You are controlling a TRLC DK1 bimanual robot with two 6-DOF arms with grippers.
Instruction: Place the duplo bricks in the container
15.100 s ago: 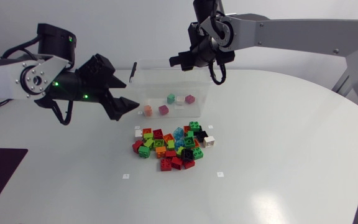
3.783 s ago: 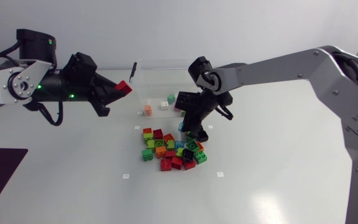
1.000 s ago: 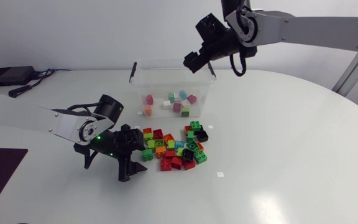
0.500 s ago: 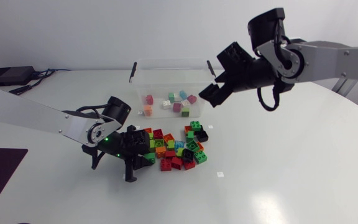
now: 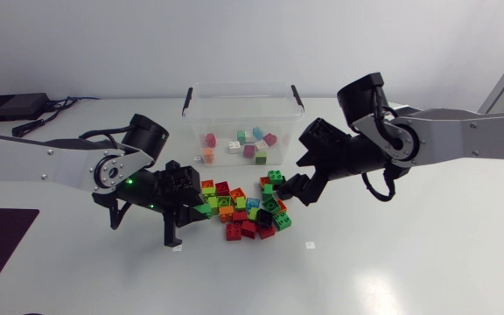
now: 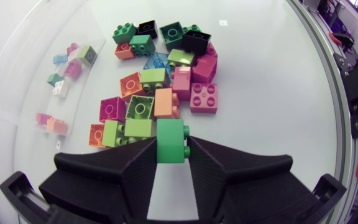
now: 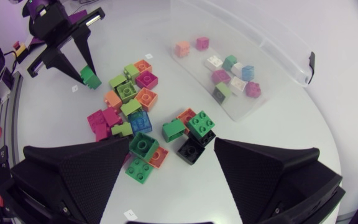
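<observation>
Gripping a green brick (image 6: 170,140) from two sides near their tips, the fingers of the left gripper (image 6: 171,148) stood closed to the brick's width at the edge of the pile (image 5: 243,208). The right gripper (image 7: 171,146) hung over the pile's opposite side, fingers spread wide and holding nothing. The container (image 5: 191,122) stood just behind the pile, with several bricks already on its floor.

Likely faults from this position:
- Slip or twist. The hold was on smooth side faces, close to the fingertips.
- Dragging. A lime brick (image 6: 138,129) lay against the held one and could catch on lift.
- Arm contact. Both grippers were near the same pile.
- Rim strike. The container's clear wall could be clipped by a low carry, and the light tub could slide.

Materials:
- The bricks were hard, glossy moulded plastic, blocky, with round studs on top. One was translucent blue.
- The container was thin clear plastic, rectangular, with black clips at its ends.
- The fingers were matte black wedges.
- The table (image 5: 392,254) was smooth and white.
</observation>
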